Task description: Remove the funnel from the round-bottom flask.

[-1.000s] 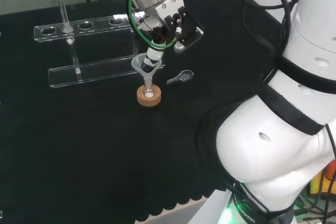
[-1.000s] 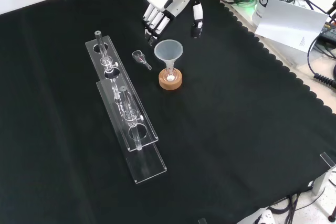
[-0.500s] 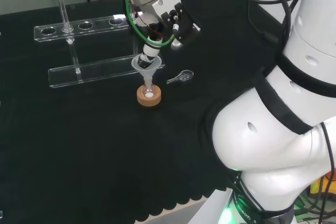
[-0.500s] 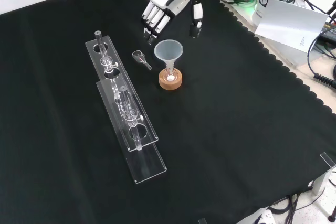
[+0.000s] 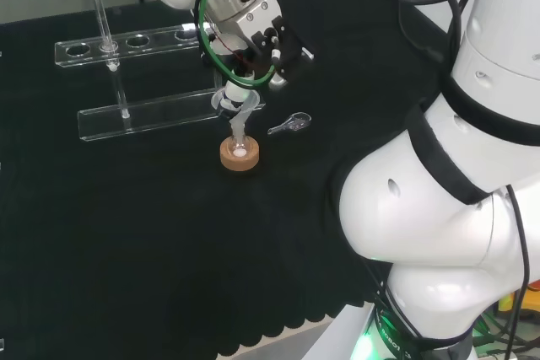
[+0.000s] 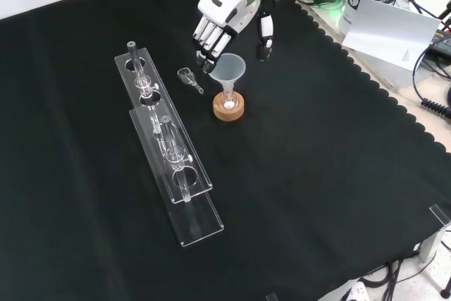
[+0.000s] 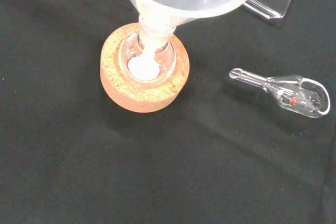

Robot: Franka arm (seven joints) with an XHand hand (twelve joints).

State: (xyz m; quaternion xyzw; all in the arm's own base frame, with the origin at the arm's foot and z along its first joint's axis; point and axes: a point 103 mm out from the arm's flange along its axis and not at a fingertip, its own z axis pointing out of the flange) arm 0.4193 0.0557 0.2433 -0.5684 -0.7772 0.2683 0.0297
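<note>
Just above the funnel's rim, the hand [image 6: 229, 12] hangs with fingers [image 6: 206, 37] and thumb spread, gripping nothing. The funnel [image 6: 226, 70] lies directly below, stem upright in the round-bottom flask [image 7: 146, 61] on its cork ring [image 6: 229, 109], so I judge it should be lifted straight up.
</note>
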